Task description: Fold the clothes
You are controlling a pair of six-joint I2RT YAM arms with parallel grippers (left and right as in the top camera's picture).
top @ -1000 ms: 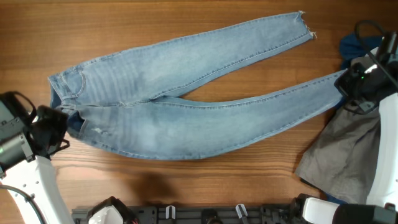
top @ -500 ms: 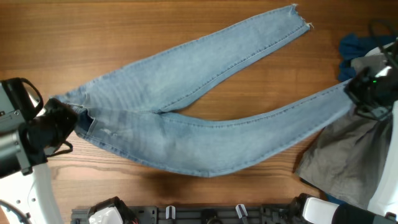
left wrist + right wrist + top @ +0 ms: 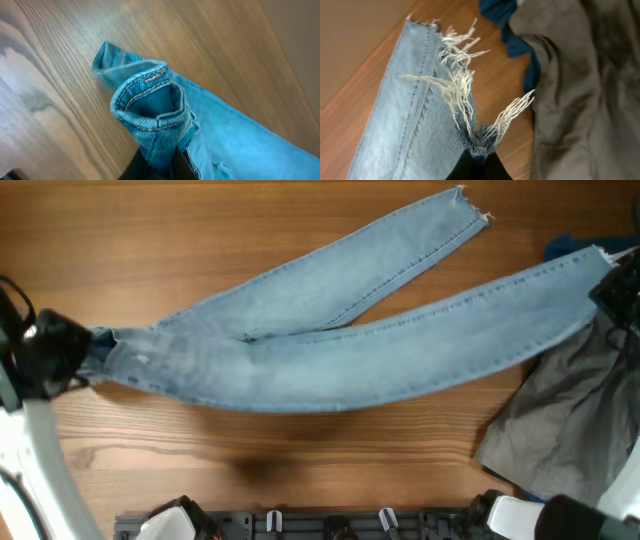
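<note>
The light blue jeans stretch across the table, both legs running up to the right. My left gripper is shut on the waistband at the left end and holds it off the wood. My right gripper is shut on the frayed hem of the nearer leg at the far right. The other leg's frayed hem lies free at the top. A grey garment and a dark blue garment lie at the right; both also show in the right wrist view, grey and blue.
A dark rack with white clips runs along the front edge. Bare wood shows at the back left and in front of the jeans.
Both arms have pulled apart and toward the back. The jeans still sag between the grippers, the nearer leg has swung up beside the far one, and the waist has bunched into a narrow end.
</note>
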